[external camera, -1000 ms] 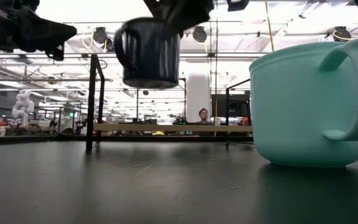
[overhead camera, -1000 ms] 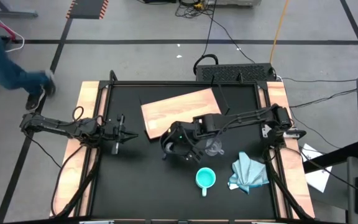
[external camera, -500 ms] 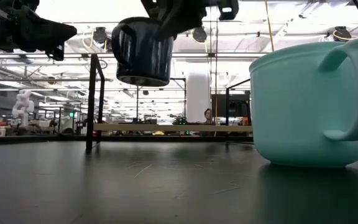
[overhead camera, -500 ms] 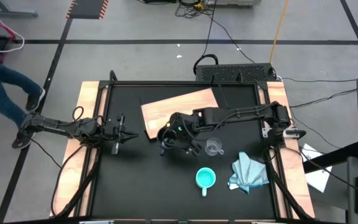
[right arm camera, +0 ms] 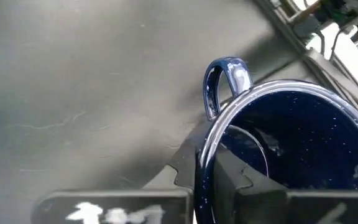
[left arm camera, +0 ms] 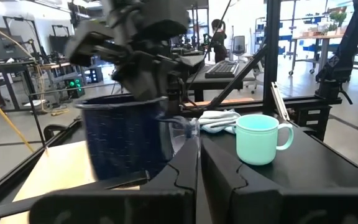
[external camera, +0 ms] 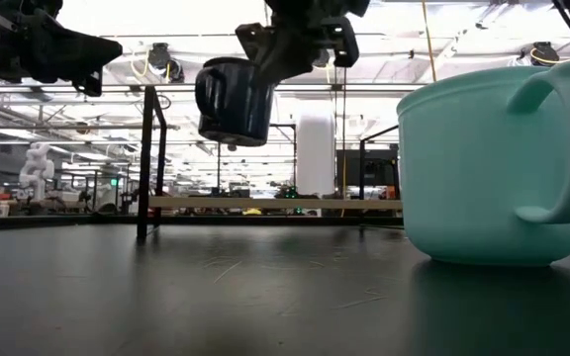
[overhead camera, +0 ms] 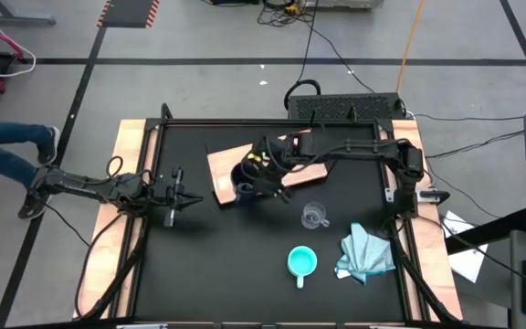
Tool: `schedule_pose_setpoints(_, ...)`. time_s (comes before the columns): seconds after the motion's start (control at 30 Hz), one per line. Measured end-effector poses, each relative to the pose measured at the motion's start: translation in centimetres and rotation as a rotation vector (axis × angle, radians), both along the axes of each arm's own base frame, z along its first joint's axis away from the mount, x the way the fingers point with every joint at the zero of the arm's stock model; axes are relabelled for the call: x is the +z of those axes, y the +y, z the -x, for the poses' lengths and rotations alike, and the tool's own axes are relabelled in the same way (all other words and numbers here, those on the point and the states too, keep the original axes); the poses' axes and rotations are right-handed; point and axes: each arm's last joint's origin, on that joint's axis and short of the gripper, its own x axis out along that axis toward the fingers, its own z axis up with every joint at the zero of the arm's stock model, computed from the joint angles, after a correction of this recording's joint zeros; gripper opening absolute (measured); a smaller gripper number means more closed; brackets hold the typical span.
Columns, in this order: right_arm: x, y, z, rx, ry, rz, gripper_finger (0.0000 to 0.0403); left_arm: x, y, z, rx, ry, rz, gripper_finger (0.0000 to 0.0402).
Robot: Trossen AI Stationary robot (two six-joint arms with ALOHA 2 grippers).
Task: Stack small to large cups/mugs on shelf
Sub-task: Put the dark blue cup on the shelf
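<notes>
My right gripper (overhead camera: 261,170) is shut on the black mug (overhead camera: 242,177), which hangs in the air over the near left corner of the light wood shelf board (overhead camera: 286,152). The mug also shows in the low view (external camera: 234,99) and the left wrist view (left arm camera: 126,137). The clear glass cup (overhead camera: 314,217) and the turquoise mug (overhead camera: 301,262) stand on their bases on the black tabletop, nearer the front. My left gripper (overhead camera: 186,196) is shut and empty at the table's left, its fingers pointing toward the mug. My right gripper holds the black mug by its rim (right arm camera: 205,149), on the side close to the handle (right arm camera: 225,78). One finger (right arm camera: 244,180) is inside the mug and one finger (right arm camera: 179,171) is outside. The mug is lifted clear, slightly tilted, hanging below the fingers (external camera: 300,44).
A light-blue cloth (overhead camera: 365,253) lies crumpled at the near right. The turquoise mug stands large and close in the low view (external camera: 493,168). Black frame posts (external camera: 148,163) stand at the table's far side. A person's legs (overhead camera: 7,155) show on the floor left of the table.
My right gripper has carried the black mug toward the table's far edge and a little left, from above the bare tabletop beside the glass cup to above the board's near left corner. The mug stays lifted in the same hold. The person at left has walked on.
</notes>
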Motion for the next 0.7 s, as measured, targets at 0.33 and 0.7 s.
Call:
schedule_pose_setpoints(0.33,0.5,-3.3,0.0,-0.036,-0.086,-0.044,0.001,0.0,0.0,0.0,0.002,-0.003,-0.048,0.0024)
schedule_pose_setpoints(0.7,-0.2,-5.3,0.1,-0.157,-0.043,-0.068,0.001,0.0,0.0,0.0,0.002,-0.001,-0.047,0.0024)
